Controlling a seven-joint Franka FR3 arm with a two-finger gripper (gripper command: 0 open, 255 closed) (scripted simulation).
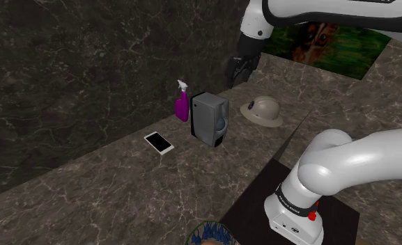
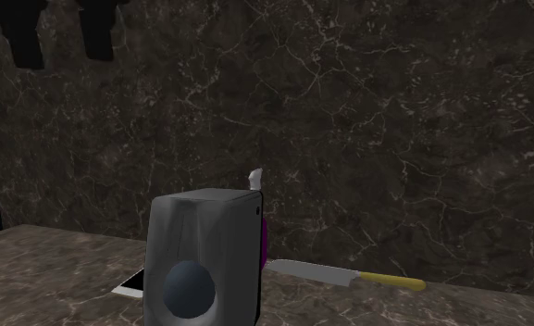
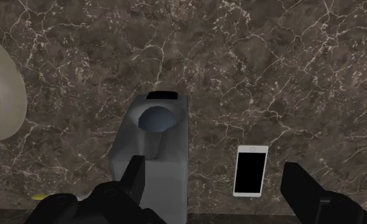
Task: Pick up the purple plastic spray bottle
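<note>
Purple spray bottle point(image 1: 182, 106) stood upright on the counter point(image 1: 109, 188), long axis vertical, close to the dark marbled wall and just beside a grey box point(image 1: 210, 118). The arm's black jaws hung above the counter, higher than the bottle and toward the shoulder view's right of it, with the box crowding the likely approach. They were spread wide apart, holding nothing.

The purple spray bottle point(image 1: 182, 106), topped by a white trigger head, stands upright on the surface point(image 1: 109, 188), just beside the grey box point(image 1: 210, 120), on the shoulder view's left.
</note>
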